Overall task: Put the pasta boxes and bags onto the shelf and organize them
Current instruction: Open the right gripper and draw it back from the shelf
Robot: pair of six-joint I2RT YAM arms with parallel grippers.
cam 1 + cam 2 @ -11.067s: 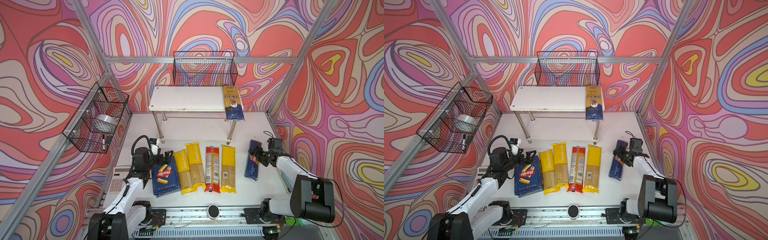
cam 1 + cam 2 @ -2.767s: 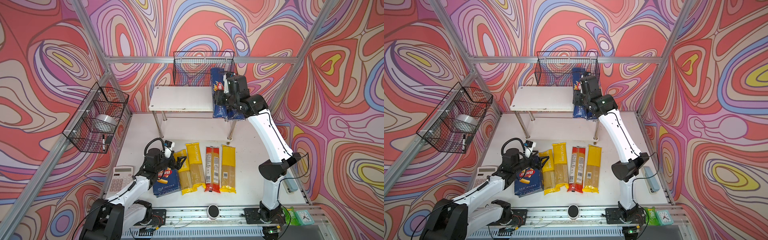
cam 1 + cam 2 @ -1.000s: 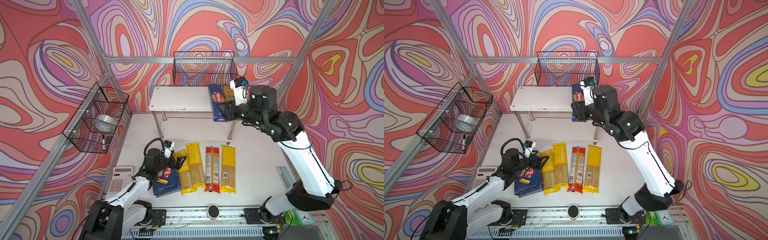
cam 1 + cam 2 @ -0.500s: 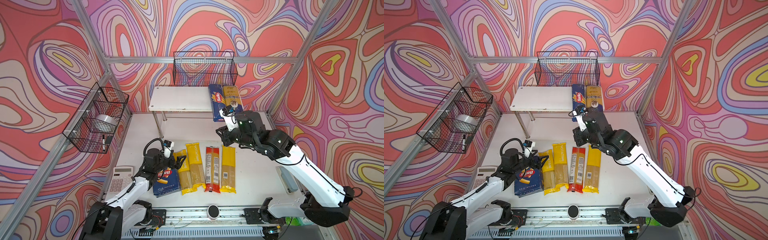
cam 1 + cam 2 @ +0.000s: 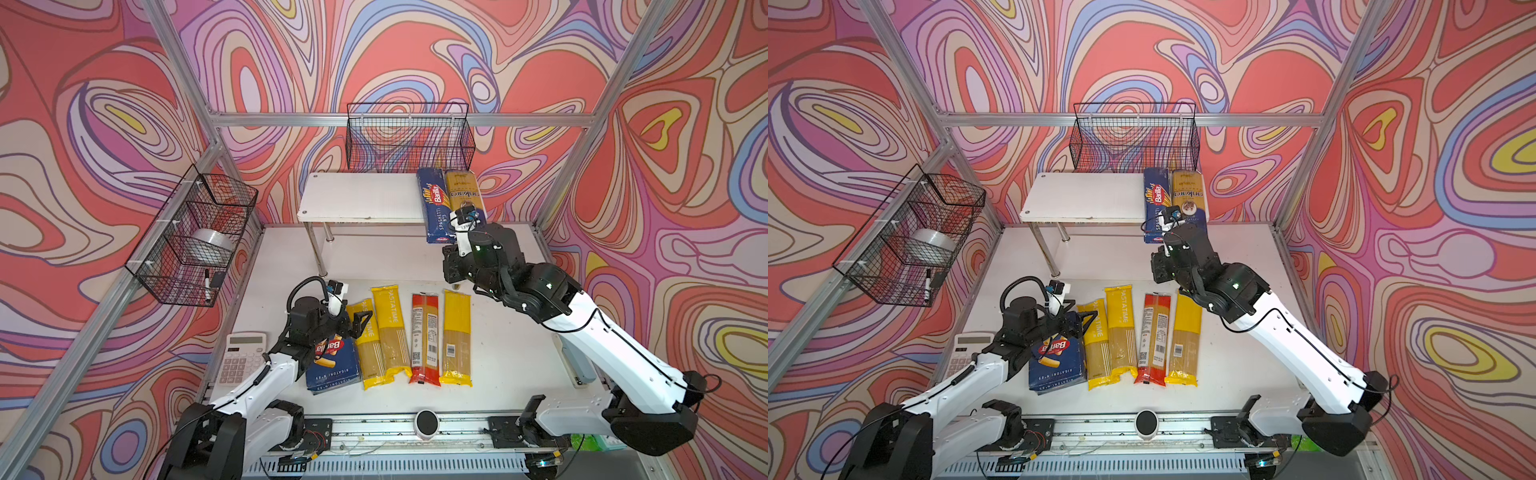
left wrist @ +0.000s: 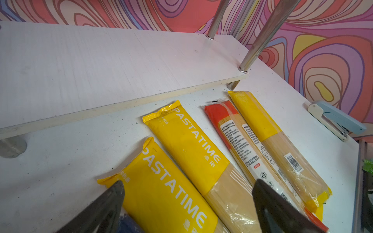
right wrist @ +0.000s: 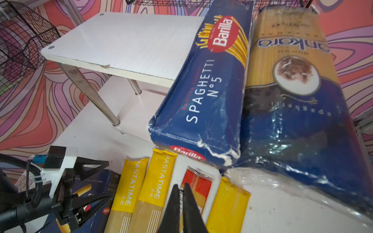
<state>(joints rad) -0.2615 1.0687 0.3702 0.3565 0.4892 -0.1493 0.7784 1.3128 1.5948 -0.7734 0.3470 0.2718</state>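
Observation:
The white shelf [image 5: 357, 195] carries the narrow blue spaghetti box [image 5: 434, 203] [image 7: 210, 80] and the gold-and-navy bag [image 5: 461, 191] [image 7: 292, 80] side by side at its right end, both overhanging the front edge. On the table lie the rigatoni box [image 5: 332, 365], three yellow bags [image 5: 368, 345] [image 5: 390, 328] [image 5: 456, 336] and the red bag [image 5: 424, 336]. My left gripper [image 5: 351, 328] [image 6: 188, 182] hovers open over the rigatoni box's far end and the leftmost yellow bag. My right gripper [image 7: 181, 185] is shut and empty, above the far end of the red bag [image 7: 198, 185].
A white calculator [image 5: 243, 359] lies left of the rigatoni box. A black wire basket [image 5: 409, 137] hangs behind the shelf; another [image 5: 195, 241] on the left wall holds a tape roll and a marker. A pale blue stapler [image 6: 335, 121] lies at the table's right edge.
My right arm has come up from the table to the front of the shelf's right end, and its jaws have closed. The spaghetti box has gone from the table onto the shelf. The left arm has moved a little to the right.

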